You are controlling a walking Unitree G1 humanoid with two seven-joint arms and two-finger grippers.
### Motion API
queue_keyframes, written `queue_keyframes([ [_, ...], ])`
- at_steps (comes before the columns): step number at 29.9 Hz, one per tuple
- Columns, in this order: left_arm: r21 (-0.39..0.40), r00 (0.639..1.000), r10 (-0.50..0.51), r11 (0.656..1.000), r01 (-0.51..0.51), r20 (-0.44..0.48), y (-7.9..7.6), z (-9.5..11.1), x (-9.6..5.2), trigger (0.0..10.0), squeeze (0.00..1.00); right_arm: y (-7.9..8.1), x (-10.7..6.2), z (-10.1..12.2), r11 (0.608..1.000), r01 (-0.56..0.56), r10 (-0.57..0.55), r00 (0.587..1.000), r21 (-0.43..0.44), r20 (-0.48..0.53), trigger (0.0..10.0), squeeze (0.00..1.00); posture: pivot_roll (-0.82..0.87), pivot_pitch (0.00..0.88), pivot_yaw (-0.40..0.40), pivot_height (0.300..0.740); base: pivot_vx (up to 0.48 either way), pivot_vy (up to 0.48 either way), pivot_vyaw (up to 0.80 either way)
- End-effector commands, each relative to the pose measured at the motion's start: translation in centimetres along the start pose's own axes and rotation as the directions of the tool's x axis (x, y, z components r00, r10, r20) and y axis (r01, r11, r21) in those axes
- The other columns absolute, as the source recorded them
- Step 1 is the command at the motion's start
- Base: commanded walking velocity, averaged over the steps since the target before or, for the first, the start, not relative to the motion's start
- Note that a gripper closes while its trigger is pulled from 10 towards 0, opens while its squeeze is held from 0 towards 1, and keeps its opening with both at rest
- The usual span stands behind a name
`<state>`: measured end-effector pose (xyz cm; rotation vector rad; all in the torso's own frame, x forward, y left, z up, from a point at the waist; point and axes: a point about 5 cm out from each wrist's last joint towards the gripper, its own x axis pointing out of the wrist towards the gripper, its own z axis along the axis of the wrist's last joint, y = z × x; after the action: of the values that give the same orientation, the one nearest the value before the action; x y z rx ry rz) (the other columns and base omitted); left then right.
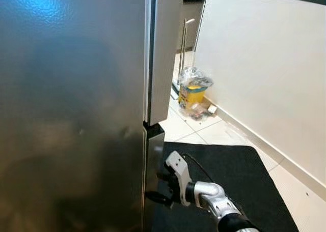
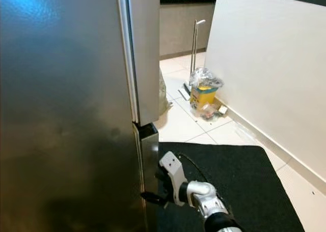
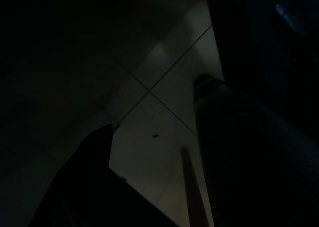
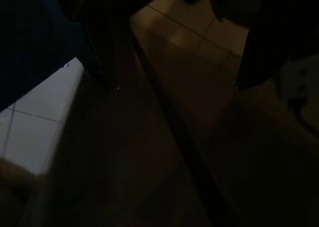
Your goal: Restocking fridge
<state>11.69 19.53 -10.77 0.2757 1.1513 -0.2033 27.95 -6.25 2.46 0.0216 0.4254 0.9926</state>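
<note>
Left eye view: a big shiny silver fridge (image 1: 71, 110) takes up the whole left half of the frame, and its doors are closed. The right claw (image 1: 159, 189) sits at the bottom middle, right at the edge of the lower fridge door (image 1: 152, 176). One black finger (image 1: 156, 196) pokes out toward that edge and looks like it touches it. A second finger sits a little higher, so there seems to be a small gap between the two, but I cannot tell for sure how wide the claw is. It holds nothing that I can see.

Under the arm lies a black mat (image 1: 234, 181) on the pale tile floor (image 1: 191, 127). In the upper middle of the frame a yellow bin (image 1: 192, 93) with a clear plastic bag stands by the white wall (image 1: 260, 64), with a thin metal pole (image 1: 182, 44) beside it.

The right wrist view is very dark; two black fingers (image 4: 259, 53) show apart at the top. The left wrist view is dark too, with only dim floor tiles (image 3: 164, 102); the left claw's state cannot be told.
</note>
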Motion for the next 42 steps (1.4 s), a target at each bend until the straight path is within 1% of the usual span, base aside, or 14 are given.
queue_keyframes([
  [1, 0.000, 0.999, -0.028, 1.000, 0.028, -0.038, -0.7, -1.2, -0.1, 10.0, 0.00, 0.4, 1.0, 2.4, 0.997, 0.024, -0.019, 0.997, -0.071, 0.075, 10.0, 0.00, -0.06, 0.060, -0.019, 0.740, 0.000, 0.000, 0.00],
  [3, 0.005, 0.999, -0.030, 1.000, 0.030, -0.039, -0.7, -1.1, -0.1, 10.0, 0.00, 0.5, 1.1, 2.3, 0.997, 0.038, -0.033, 0.997, -0.064, 0.076, 10.0, 0.00, -0.07, 0.060, -0.018, 0.740, 0.000, 0.000, 0.00],
  [4, 0.008, 0.999, -0.029, 1.000, 0.030, -0.038, -0.6, -1.1, -0.1, 10.0, 0.00, 0.5, 1.1, 2.3, 0.996, 0.069, -0.064, 0.995, -0.057, 0.080, 10.0, 0.00, -0.06, 0.063, -0.013, 0.740, 0.000, 0.000, 0.00],
  [7, 0.008, 0.999, -0.027, 1.000, 0.028, -0.034, -0.5, -1.0, -0.1, 10.0, 0.00, 0.3, 1.1, 2.6, 0.992, 0.112, -0.106, 0.989, -0.058, 0.099, 10.0, 0.00, -0.06, 0.062, -0.013, 0.740, 0.000, 0.000, 0.00],
  [12, 0.010, 0.999, -0.021, 1.000, 0.022, -0.026, -0.2, -0.7, -0.1, 10.0, 0.00, -0.2, 1.0, 2.8, 0.979, 0.184, -0.173, 0.979, -0.094, 0.111, 10.0, 0.00, -0.06, 0.063, -0.014, 0.740, 0.000, 0.000, 0.00],
  [13, 0.011, 0.999, -0.020, 1.000, 0.020, -0.025, -0.2, -0.7, -0.1, 10.0, 0.00, -0.3, 0.9, 2.8, 0.971, 0.207, -0.195, 0.975, -0.121, 0.104, 10.0, 0.00, -0.06, 0.063, -0.014, 0.740, 0.000, 0.000, 0.00],
  [17, 0.013, 1.000, -0.018, 1.000, 0.019, -0.025, -0.1, -0.7, -0.1, 10.0, 0.00, -0.5, 0.9, 2.7, 0.964, 0.227, -0.215, 0.972, -0.139, 0.099, 10.0, 0.00, -0.06, 0.056, -0.017, 0.740, 0.000, 0.000, 0.00],
  [20, 0.017, 0.999, -0.019, 1.000, 0.019, -0.026, -0.1, -0.7, -0.1, 10.0, 0.00, -0.6, 0.8, 2.8, 0.952, 0.269, -0.254, 0.961, -0.144, 0.111, 10.0, 0.00, -0.06, 0.056, -0.017, 0.740, 0.000, 0.000, 0.00],
  [25, 0.018, 0.999, -0.020, 1.000, 0.021, -0.027, -0.2, -0.8, -0.1, 10.0, 0.00, -0.8, 0.7, 3.2, 0.945, 0.291, -0.272, 0.953, -0.148, 0.132, 10.0, 0.00, -0.06, 0.051, -0.019, 0.740, 0.000, 0.000, 0.00],
  [28, 0.020, 0.999, -0.021, 1.000, 0.022, -0.028, -0.3, -0.8, -0.1, 10.0, 0.00, -0.6, 0.8, 4.3, 0.941, 0.280, -0.246, 0.951, -0.190, 0.187, 10.0, 0.00, -0.06, 0.049, -0.021, 0.740, 0.000, 0.000, 0.00],
  [30, 0.021, 0.999, -0.022, 1.000, 0.023, -0.027, -0.3, -0.7, -0.1, 10.0, 0.00, -0.5, 0.8, 4.8, 0.939, 0.276, -0.234, 0.950, -0.207, 0.206, 10.0, 0.00, -0.06, 0.049, -0.023, 0.740, 0.000, 0.000, 0.00],
  [38, 0.021, 0.999, -0.023, 1.000, 0.023, -0.023, -0.4, -0.6, -0.1, 10.0, 0.00, -0.4, 0.8, 5.3, 0.930, 0.288, -0.237, 0.945, -0.229, 0.225, 10.0, 0.00, -0.06, 0.049, -0.023, 0.740, 0.000, 0.000, 0.00],
  [41, 0.024, 0.999, -0.024, 0.999, 0.024, -0.025, -0.3, -0.6, -0.1, 10.0, 0.00, -0.5, 0.8, 6.3, 0.910, 0.330, -0.264, 0.928, -0.252, 0.262, 10.0, 0.00, -0.07, 0.053, -0.021, 0.740, 0.000, 0.000, 0.00],
  [42, 0.025, 0.999, -0.023, 0.999, 0.024, -0.026, -0.3, -0.7, -0.1, 10.0, 0.00, -0.8, 0.7, 6.7, 0.896, 0.364, -0.293, 0.916, -0.255, 0.275, 10.0, 0.00, -0.07, 0.053, -0.021, 0.740, 0.000, 0.000, 0.00],
])
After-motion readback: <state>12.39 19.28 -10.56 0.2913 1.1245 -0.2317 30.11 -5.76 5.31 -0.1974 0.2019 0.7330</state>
